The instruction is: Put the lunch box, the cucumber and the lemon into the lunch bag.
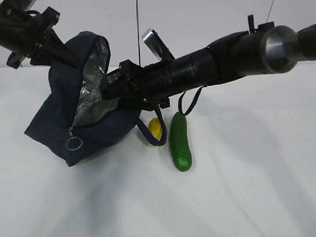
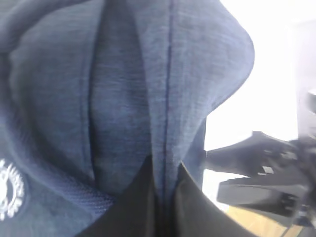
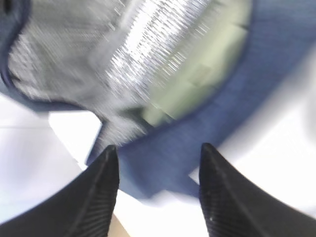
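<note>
White tabletop [image 1: 256, 197] fills our frame: left gripper [image 2: 165, 197] pinches the lunch bag [image 1: 59, 133] upper left, right gripper [image 3: 158, 163] gapes before its mouth, pale-green lunch box [image 3: 197, 84] inside, lemon [image 1: 156, 128] and cucumber [image 1: 179, 141] lying centre.

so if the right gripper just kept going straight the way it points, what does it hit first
Probably the lunch bag: its blue rim lies just ahead of the open right gripper, with the silver lining and pale green lunch box beyond. Depth is blurred.

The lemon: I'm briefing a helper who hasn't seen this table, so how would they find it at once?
Start at the dark blue lunch bag on the left of the white table. Just right of it, a looped strap curves around the lemon, with the cucumber beside it. It is the only yellow thing, and much smaller than the cucumber.
</note>
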### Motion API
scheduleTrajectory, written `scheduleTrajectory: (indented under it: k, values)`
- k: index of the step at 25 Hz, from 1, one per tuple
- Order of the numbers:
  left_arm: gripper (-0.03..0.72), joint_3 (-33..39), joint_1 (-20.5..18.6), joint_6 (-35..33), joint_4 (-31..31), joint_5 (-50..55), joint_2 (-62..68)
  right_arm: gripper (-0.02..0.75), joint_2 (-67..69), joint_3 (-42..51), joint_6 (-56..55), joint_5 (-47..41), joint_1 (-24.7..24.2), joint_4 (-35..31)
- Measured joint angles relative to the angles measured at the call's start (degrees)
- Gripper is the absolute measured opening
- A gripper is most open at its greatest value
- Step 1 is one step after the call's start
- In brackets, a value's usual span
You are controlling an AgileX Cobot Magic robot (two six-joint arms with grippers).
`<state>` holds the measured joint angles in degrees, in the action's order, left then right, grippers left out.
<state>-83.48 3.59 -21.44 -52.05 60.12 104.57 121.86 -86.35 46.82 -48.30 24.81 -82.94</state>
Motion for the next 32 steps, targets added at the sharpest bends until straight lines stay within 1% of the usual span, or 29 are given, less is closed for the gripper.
scheduleTrajectory:
  k: [5,7,12,18,20,23,26,30,32]
  values:
    - [0.005,0.0,-3.08,0.95,-0.08,1.75,0.0,0.402,-3.19,-0.08,-7.41,0.38,0.0,10.93]
    - [0.005,0.0,-4.47,1.47,0.16,2.34,0.0,0.402,-4.54,-0.08,-11.14,0.55,0.0,16.38]
    - [0.005,-0.04,-6.36,4.38,5.86,3.47,0.03,0.402,-7.65,-0.08,-22.31,-0.15,0.0,31.27]
    - [0.005,-0.13,-6.5,6.53,12.01,3.7,0.13,0.402,-8.76,-0.08,-35.57,-7.48,0.0,48.59]
    - [0.005,-0.13,-6.5,7.37,14.34,3.8,0.13,0.402,-8.76,-0.08,-40.13,-8.52,0.0,53.68]
    - [0.005,-0.13,-6.5,7.94,17.98,3.8,0.13,0.403,-8.76,-0.08,-44.11,-8.4,0.0,58.31]
    - [0.005,-0.13,-6.5,8.18,20.3,3.9,0.13,0.407,-8.76,-0.08,-45.78,-8.32,0.0,60.78]
    - [0.005,-0.13,-6.59,8.3,20.8,4.13,0.13,0.417,-8.76,-0.08,-50.68,-8.18,0.0,65.43]
    - [0.005,-0.13,-6.59,8.3,20.82,4.13,0.13,0.438,-8.4,-0.08,-53.84,-7.51,0.0,67.74]
